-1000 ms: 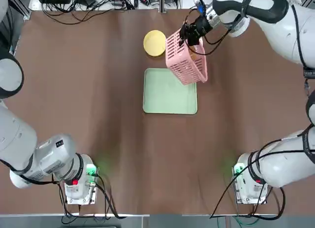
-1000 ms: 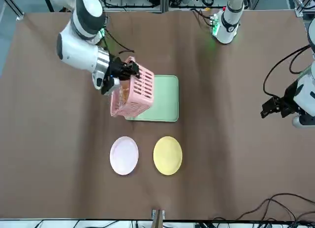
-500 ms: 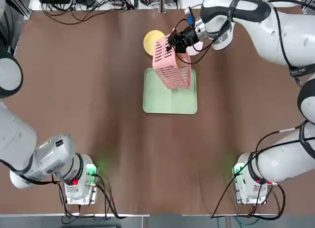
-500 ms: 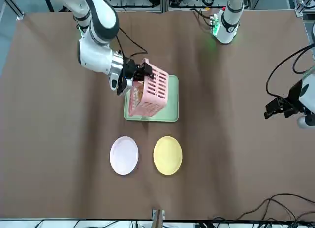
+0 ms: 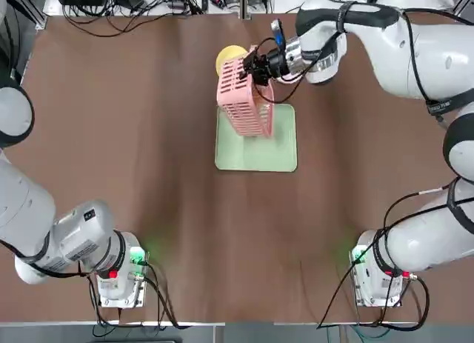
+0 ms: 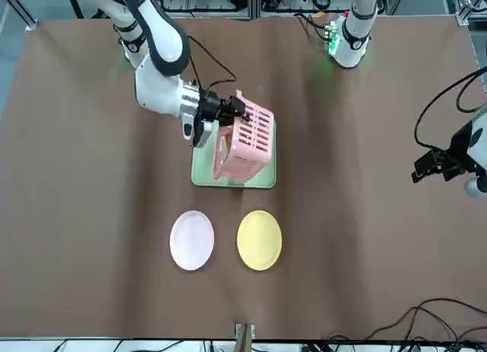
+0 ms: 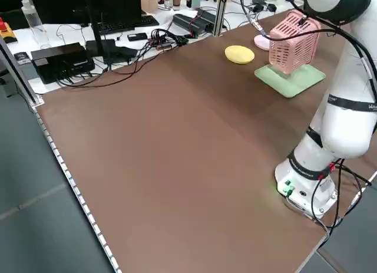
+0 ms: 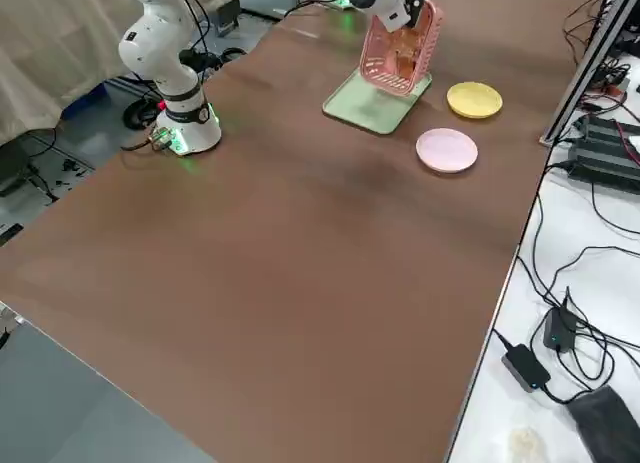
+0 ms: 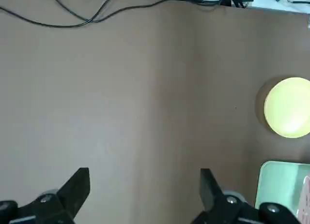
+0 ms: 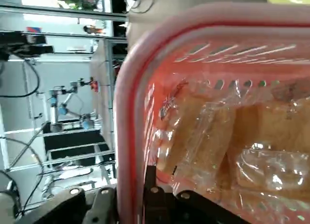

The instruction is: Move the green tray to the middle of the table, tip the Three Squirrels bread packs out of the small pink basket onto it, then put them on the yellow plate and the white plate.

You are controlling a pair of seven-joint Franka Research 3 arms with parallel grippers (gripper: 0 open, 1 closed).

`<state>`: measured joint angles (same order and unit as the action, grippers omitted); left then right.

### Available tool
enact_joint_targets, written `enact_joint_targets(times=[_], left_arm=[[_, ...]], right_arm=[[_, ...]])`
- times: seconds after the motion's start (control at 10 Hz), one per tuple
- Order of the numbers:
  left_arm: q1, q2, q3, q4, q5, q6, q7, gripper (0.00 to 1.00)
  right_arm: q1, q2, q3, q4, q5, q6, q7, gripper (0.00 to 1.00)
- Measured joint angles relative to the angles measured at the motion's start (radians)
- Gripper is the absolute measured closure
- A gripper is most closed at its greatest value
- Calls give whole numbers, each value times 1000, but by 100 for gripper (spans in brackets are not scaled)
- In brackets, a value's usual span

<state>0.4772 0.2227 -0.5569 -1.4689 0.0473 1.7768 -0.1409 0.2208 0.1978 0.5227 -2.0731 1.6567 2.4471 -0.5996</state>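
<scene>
Nearest the robot's bases, the left arm sits folded back by the near left corner of the table, its left gripper hanging over bare brown cloth with the two fingers spread wide and nothing between them.

Out past the middle, the right arm reaches in from the right edge, forearm stretched roughly level over the table and wrist rolled so the right gripper points sideways towards the left edge. Its fingers are clamped tight on the rim of the small pink basket, and the basket hangs off the claw tipped well over on its side, lifted clear above the far half of the green tray. The tray lies flat at the table's middle.

Inside the tipped basket, the Three Squirrels bread packs are heaped against the slotted wall, right by the pinching fingers.

Farther on, towards the far edge, the yellow plate and the white plate lie side by side, just apart from each other and beyond the tray.
</scene>
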Motion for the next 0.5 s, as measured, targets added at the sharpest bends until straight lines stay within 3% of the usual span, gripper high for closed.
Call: enact_joint_targets(times=[0.5], left_arm=[[22, -7, -1, 35, 0, -2, 3, 0]], right_arm=[[2, 107, 55, 15, 307, -8, -406, 93]])
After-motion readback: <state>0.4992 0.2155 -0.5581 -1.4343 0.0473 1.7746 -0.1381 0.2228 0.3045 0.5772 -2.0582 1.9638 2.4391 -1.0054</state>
